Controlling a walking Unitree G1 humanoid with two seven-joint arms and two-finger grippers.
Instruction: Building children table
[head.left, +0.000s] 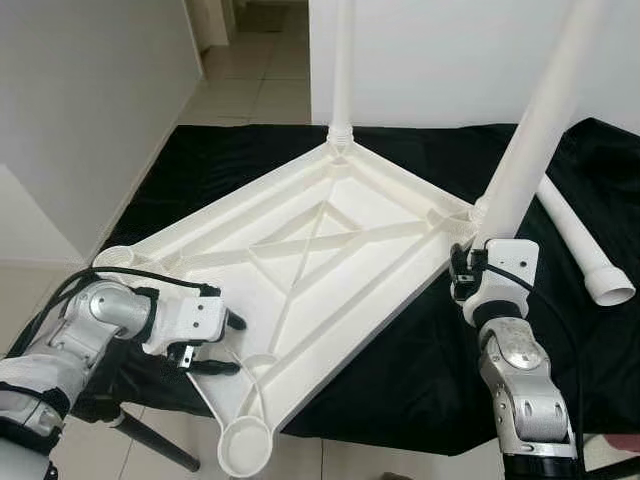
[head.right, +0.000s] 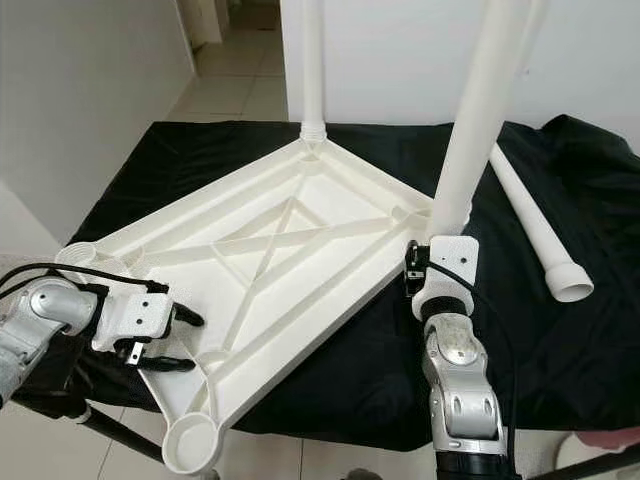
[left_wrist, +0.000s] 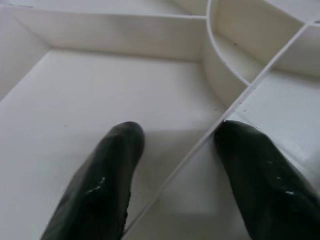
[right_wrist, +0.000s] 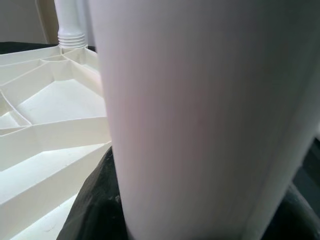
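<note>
Table piece: the white ribbed plastic children's table top is laid upside down on the black-draped tabletop, its near corner overhanging the edge.
Left end effector: parted, its two black fingers set astride a thin rib near the empty near corner socket.
Far leg: a white plastic tube is seated upright in the far corner.
Right end effector: closed on the tilted white leg tube, held in front of the right corner; long axis leaning off vertical, judged not yet seated.
Spare leg: another white tube is laid on the cloth, nearer the right arm.
</note>
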